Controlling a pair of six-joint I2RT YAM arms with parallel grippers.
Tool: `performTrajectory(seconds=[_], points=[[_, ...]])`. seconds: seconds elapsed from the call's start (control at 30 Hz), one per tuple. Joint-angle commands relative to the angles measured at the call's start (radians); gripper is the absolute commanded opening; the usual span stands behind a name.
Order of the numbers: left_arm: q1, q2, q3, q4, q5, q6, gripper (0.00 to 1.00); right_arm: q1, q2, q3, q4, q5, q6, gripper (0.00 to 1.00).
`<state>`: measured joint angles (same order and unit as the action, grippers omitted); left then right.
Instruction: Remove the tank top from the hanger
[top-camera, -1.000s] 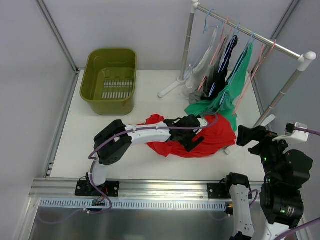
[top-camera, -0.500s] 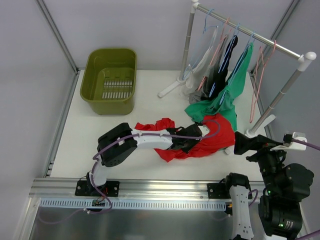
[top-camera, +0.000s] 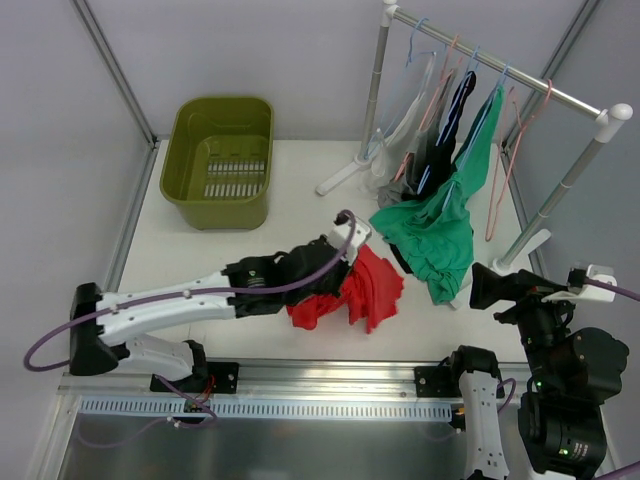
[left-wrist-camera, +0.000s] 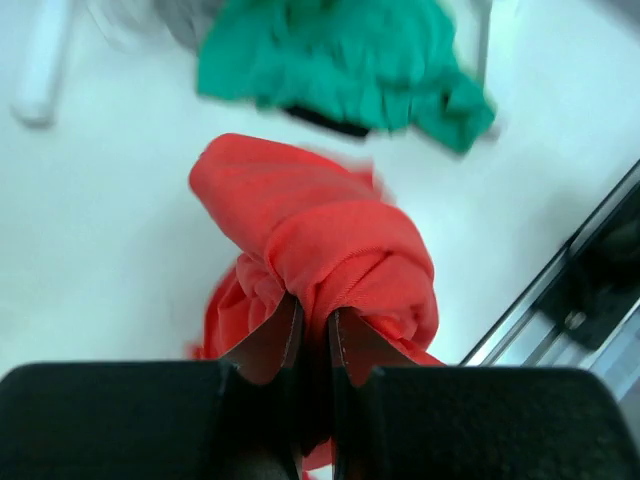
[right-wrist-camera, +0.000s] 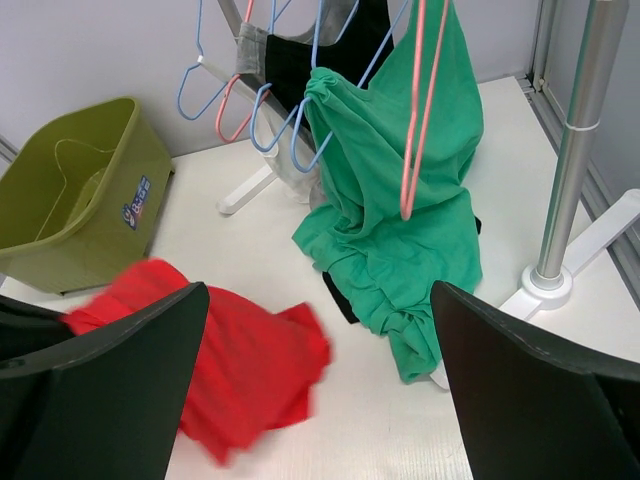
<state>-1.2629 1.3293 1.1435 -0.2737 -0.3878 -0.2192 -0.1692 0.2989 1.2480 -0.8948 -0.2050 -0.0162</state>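
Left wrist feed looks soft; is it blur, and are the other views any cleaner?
Left wrist: red tank top fairly sharp up close, green garment behind it smeared. Right wrist: the tank top's edges motion-blurred, green garment crisp. Top external: sharp, evenly lit, no glare.

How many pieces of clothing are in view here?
5: a red top held in the left claw; a green top, black top, grey top and white top hanging on the rack. Others may hide behind them.
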Motion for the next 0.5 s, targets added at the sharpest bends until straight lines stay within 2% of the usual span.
performTrajectory(seconds=[0.0,0.17,0.2,0.27,0.3,0.37,0.4,0.47], points=[[-0.001,-0.099,0.094,0.011,-0.117,0.023,0.0,0.007,-0.003,0.031,0.04,0.026,-0.013,0.99],[-0.001,-0.174,0.249,-0.067,-0.267,0.047,0.0,0.007,-0.01,0.039,0.04,0.033,-0.013,0.99],[-0.001,-0.177,0.315,-0.076,-0.334,0.063,0.0,0.007,-0.01,0.037,0.04,0.033,-0.011,1.0],[-0.001,-0.159,0.389,-0.085,-0.406,0.142,0.0,0.007,-0.009,0.037,0.04,0.03,-0.004,0.99],[-0.001,-0.15,0.474,-0.084,-0.472,0.167,0.0,0.007,-0.009,0.037,0.04,0.023,-0.001,0.99],[0.029,-0.105,0.574,-0.084,-0.491,0.257,0.0,0.007,-0.007,0.039,0.04,0.018,0.002,0.99],[0.052,-0.069,0.676,-0.084,-0.474,0.279,0.0,0.007,-0.009,0.039,0.04,0.013,0.002,1.0],[0.143,-0.038,0.807,-0.087,-0.439,0.319,0.0,0.007,-0.012,0.039,0.04,0.015,0.002,1.0]])
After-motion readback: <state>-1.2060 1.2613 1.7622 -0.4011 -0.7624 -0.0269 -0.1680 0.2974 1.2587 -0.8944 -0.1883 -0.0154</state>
